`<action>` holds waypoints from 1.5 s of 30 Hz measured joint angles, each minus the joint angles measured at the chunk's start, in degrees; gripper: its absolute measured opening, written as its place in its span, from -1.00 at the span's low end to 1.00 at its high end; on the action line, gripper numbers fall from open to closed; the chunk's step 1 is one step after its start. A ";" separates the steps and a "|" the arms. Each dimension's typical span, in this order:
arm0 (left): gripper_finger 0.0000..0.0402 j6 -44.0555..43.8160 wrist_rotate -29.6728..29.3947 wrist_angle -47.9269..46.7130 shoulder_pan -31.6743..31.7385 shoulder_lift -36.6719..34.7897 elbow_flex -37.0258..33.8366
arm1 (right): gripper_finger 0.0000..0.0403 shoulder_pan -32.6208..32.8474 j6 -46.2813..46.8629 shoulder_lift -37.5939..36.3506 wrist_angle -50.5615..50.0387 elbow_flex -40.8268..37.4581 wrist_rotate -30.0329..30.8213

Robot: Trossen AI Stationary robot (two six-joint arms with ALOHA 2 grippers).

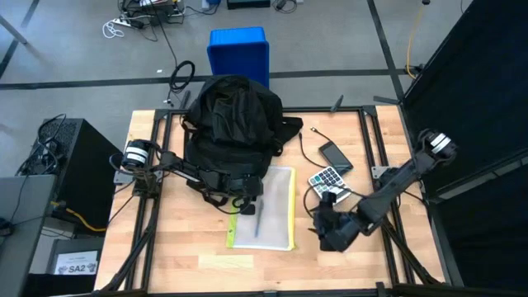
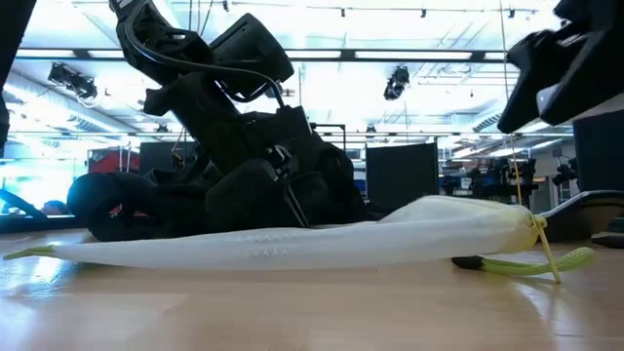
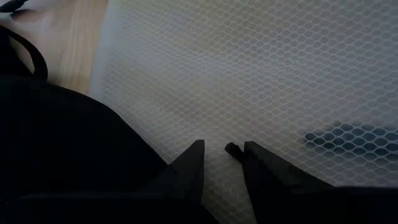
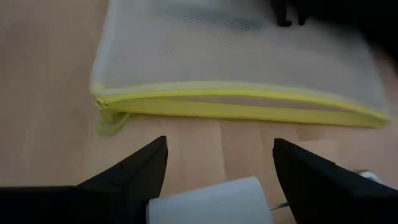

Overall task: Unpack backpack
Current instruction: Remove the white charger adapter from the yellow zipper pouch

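The black backpack (image 1: 231,115) lies at the table's far middle and shows as a dark heap in the low view (image 2: 244,185). A white mesh pouch (image 1: 268,206) with a yellow zip edge (image 4: 236,106) lies flat on the wood just near of it. My left gripper (image 1: 247,200) stands at the backpack's near edge, over the pouch's far corner, its fingers almost together (image 3: 222,148). My right gripper (image 1: 323,235) hovers to the right of the pouch, with a white block (image 4: 208,199) between its fingers. My left gripper has a small black nub (image 3: 233,149) between its fingertips, slanting down over the mesh; what the nub belongs to I cannot tell. My right gripper has the white block's two sides between its fingers, behind the tips (image 4: 155,155). The fingers slant down toward the pouch. The block is clear of the table.
A calculator (image 1: 327,177), a dark phone (image 1: 336,155) and a thin cable (image 1: 309,140) lie at the right of the backpack. A blue bin (image 1: 239,51) stands beyond the far edge. Bare wood (image 1: 206,264) runs along the near edge. A dark item (image 3: 354,137) shows inside the pouch.
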 joint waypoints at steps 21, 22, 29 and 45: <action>-0.57 -1.09 0.26 0.21 0.00 0.04 -0.04 | 0.38 1.85 4.37 12.21 -9.25 0.00 1.24; -0.57 -1.09 0.26 0.29 0.00 0.04 -0.04 | 0.49 1.79 4.98 12.16 -9.24 0.00 1.27; -0.57 -1.09 0.75 0.50 -0.02 0.07 -0.04 | 0.87 1.79 8.21 12.15 -10.50 0.00 0.58; -0.57 -1.13 0.98 0.85 -0.02 0.07 -0.04 | 0.24 1.64 4.83 12.09 -12.95 7.23 1.85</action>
